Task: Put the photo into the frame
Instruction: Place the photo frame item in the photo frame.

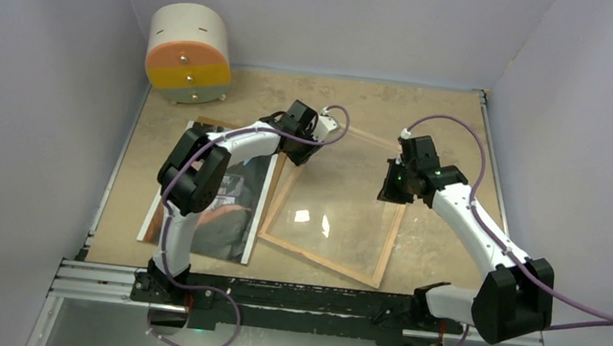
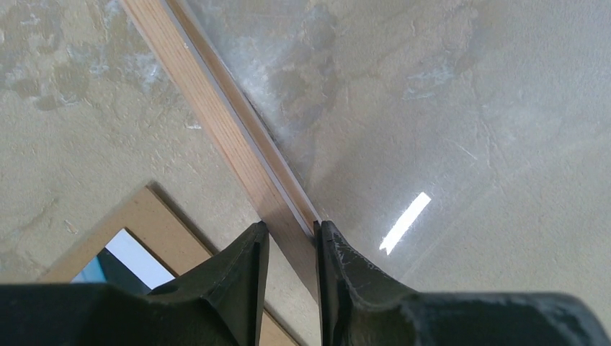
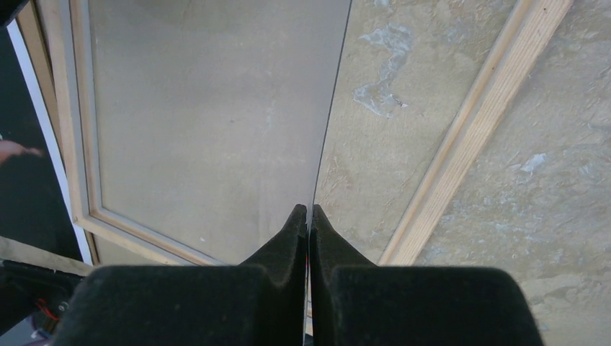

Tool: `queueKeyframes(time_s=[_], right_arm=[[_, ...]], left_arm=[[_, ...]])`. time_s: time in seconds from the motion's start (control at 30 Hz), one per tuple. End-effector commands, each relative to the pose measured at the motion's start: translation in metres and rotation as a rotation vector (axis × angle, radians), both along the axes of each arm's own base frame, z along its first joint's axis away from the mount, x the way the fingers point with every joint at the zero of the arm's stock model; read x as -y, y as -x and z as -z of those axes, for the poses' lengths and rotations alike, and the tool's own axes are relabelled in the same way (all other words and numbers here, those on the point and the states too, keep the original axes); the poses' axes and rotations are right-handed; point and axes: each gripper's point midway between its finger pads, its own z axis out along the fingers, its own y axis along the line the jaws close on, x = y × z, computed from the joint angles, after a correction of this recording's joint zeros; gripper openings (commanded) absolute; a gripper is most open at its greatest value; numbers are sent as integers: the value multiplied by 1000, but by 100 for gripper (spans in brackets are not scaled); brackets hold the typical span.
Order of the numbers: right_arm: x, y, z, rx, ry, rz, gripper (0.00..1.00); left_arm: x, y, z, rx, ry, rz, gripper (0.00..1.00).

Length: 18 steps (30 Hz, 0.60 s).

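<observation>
The frame (image 1: 320, 259) lies back-up in the middle of the table, its light wooden rim (image 2: 223, 122) showing. My left gripper (image 2: 290, 229) (image 1: 303, 154) is at the frame's far left corner, one finger on each side of the rim, opening around it. My right gripper (image 3: 309, 210) (image 1: 392, 186) is shut on the right edge of the clear pane (image 3: 216, 122), which tilts up off the rim (image 3: 468, 130). The photo (image 1: 235, 208) lies face up left of the frame; a corner of it (image 2: 122, 259) shows in the left wrist view.
A brown backing board (image 2: 162, 231) lies under the photo, its far edge (image 1: 214, 123) sticking out. A round white drawer box with orange and yellow fronts (image 1: 188, 53) stands at the back left. Walls close in both sides.
</observation>
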Motion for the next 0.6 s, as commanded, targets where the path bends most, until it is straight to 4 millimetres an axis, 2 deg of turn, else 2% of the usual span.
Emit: queueKeyframes(time_s=[0.0, 0.1, 0.2, 0.33, 0.37, 0.43, 0.5, 0.57], right_arm=[[-7, -6, -5, 14, -39, 3, 0], [-8, -8, -9, 29, -48, 22, 0], [-8, -12, -16, 48, -63, 41, 0], [-13, -17, -29, 78, -111, 38, 0], [-14, -18, -32, 87, -122, 36, 0], [-17, -20, -35, 93, -145, 30, 0], [-19, -21, -37, 97, -166, 29, 0], [-21, -21, -36, 92, -189, 32, 0]], left_arm=[[-16, 8, -5, -5, -54, 6, 33], [-20, 1, -44, 42, 3, -22, 39], [-28, -2, -77, 62, 68, -39, 53], [-53, -6, -104, 72, 122, -66, 69], [-62, -7, -105, 75, 121, -74, 71], [-79, -4, -95, 66, 104, -92, 70], [-90, 2, -75, 53, 67, -92, 68], [-92, 14, -54, 24, 59, -82, 66]])
